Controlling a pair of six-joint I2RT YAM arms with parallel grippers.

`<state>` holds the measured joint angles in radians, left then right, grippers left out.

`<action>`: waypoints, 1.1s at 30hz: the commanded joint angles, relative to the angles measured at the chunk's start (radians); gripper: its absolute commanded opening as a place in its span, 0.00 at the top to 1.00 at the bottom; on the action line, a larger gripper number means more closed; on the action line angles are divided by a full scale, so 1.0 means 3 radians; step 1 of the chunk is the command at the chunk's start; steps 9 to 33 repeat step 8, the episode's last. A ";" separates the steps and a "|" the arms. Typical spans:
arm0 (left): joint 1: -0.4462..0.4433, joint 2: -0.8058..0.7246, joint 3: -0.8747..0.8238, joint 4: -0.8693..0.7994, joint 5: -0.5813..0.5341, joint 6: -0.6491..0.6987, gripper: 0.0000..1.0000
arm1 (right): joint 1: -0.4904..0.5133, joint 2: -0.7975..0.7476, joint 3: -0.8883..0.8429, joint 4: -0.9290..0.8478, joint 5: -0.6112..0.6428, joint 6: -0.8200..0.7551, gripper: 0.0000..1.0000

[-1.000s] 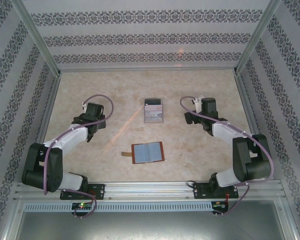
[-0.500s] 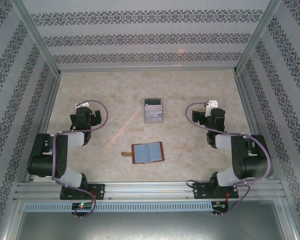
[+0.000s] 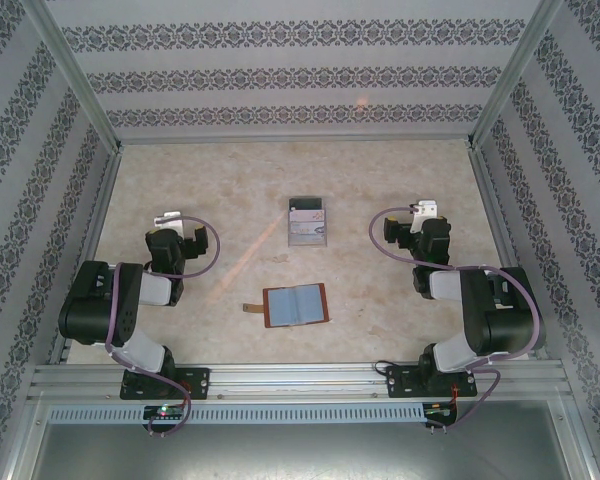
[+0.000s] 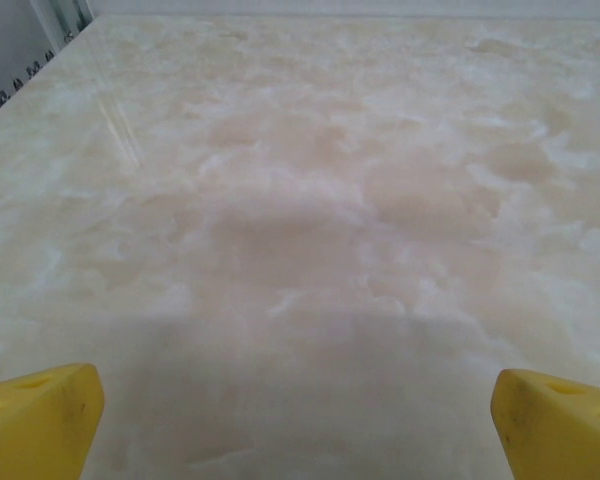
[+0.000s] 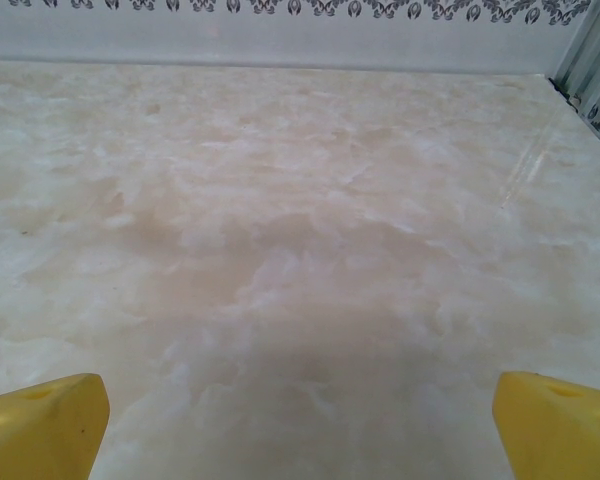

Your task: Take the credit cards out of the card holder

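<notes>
Starting at the left, the left pincer [image 4: 298, 430] is held spread wide over the bare counter [image 4: 310, 200]. In the middle, the card holder [image 3: 296, 305] is laid open and flat. Beyond it, a clear box [image 3: 307, 235] containing pale cards [image 3: 306, 212] is seen. The right pincer [image 5: 300, 430] is likewise spread wide.

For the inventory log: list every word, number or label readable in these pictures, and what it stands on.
No text can be read.
The cards in the clear box: any print is too small to read.
The open wallet: no lettering visible.
The wall pattern: ornament, no writing.
</notes>
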<state>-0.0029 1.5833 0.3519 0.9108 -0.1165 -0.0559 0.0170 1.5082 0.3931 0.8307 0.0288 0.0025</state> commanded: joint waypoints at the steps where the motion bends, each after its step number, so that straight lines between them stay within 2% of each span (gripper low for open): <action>1: -0.0006 0.0012 0.0034 0.0250 -0.0051 0.0058 0.00 | -0.0005 -0.0008 -0.0007 0.0146 -0.0015 0.0063 0.02; 5: -0.0011 0.0000 0.0000 0.0296 0.0274 0.0184 0.00 | 0.0018 0.0008 0.0004 0.0136 0.0007 0.0040 0.02; 8: -0.0011 0.0007 0.0059 0.0187 0.0385 0.0222 0.00 | 0.0015 -0.0017 -0.0030 0.0170 0.0011 0.0045 0.02; 33: -0.0011 0.0007 0.0059 0.0187 0.0385 0.0222 0.00 | 0.0015 -0.0017 -0.0030 0.0170 0.0011 0.0045 0.02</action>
